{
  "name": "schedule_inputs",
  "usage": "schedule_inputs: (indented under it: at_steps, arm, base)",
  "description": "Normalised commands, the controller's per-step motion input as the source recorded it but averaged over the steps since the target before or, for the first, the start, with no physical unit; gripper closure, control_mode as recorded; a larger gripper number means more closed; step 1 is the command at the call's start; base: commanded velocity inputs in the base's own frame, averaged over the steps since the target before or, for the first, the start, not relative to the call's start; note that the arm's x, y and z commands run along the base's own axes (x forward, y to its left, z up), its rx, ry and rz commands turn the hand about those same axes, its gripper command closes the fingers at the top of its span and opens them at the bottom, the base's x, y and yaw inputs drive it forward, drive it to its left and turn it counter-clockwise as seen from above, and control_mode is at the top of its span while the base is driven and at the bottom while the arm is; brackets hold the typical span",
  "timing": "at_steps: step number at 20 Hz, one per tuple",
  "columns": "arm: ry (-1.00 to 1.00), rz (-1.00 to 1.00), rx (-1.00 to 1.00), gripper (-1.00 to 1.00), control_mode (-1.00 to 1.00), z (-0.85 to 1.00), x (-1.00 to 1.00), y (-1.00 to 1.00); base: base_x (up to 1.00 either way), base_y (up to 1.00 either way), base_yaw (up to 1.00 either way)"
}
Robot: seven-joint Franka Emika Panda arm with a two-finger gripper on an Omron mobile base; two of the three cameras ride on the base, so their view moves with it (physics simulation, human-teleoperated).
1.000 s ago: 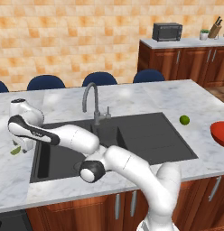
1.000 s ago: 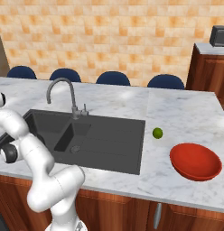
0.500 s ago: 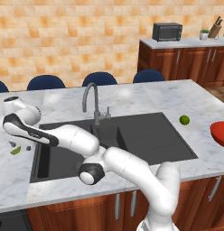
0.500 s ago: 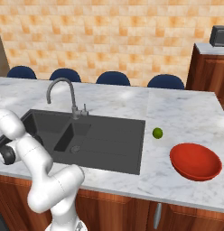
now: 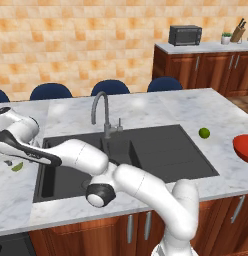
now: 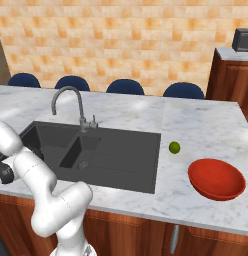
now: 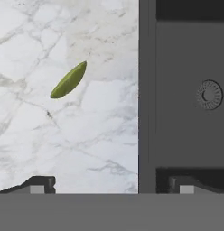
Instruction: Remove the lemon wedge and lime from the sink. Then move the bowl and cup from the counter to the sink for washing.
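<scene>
The lemon wedge [image 7: 68, 80], a thin green sliver, lies on the marble counter [image 7: 86, 135] just left of the sink's rim; it also shows as the wedge [image 5: 17, 166] at the far left. My gripper [image 7: 111, 185] hangs over it, open, with nothing between its fingers. One fingertip is over the counter, the other over the sink basin. The hand [image 5: 8, 150] sits at the left end of the sink [image 5: 146, 150]. The lime [image 5: 204, 132] rests on the counter right of the sink, also seen as the lime [image 6: 174, 147]. The red bowl [image 6: 216, 178] stands beyond it. The cup is out of view.
A curved grey faucet [image 5: 102, 112] rises behind the sink's divider. The drain [image 7: 208, 94] shows in the left basin. Blue chair backs [image 5: 111, 87] line the counter's far side. A microwave [image 5: 185, 35] sits on the far counter.
The hand has drifted slightly left and upward above the lemon wedge. The wedge stays where it lies, and the jaws remain open.
</scene>
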Motion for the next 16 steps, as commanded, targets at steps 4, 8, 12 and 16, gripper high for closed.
schedule_inputs:
  at_steps: [4,8,12,16]
  arm:
    - [-0.04,0.20,0.26,-1.00,-1.00,0.00,-0.06,-0.10]
    - [-0.07,0.05,0.35,-1.00,-1.00,-0.02,-0.03,-0.09]
    - [-0.19,0.00,0.29,-1.00,-1.00,-0.10,-0.02,0.02]
    - [-0.20,-0.01,0.15,-1.00,-1.00,-0.14,-0.02,0.12]
  base:
    - [0.00,0.00,0.00]
    - [0.00,0.00,0.00]
    - [0.00,0.00,0.00]
    - [0.00,0.00,0.00]
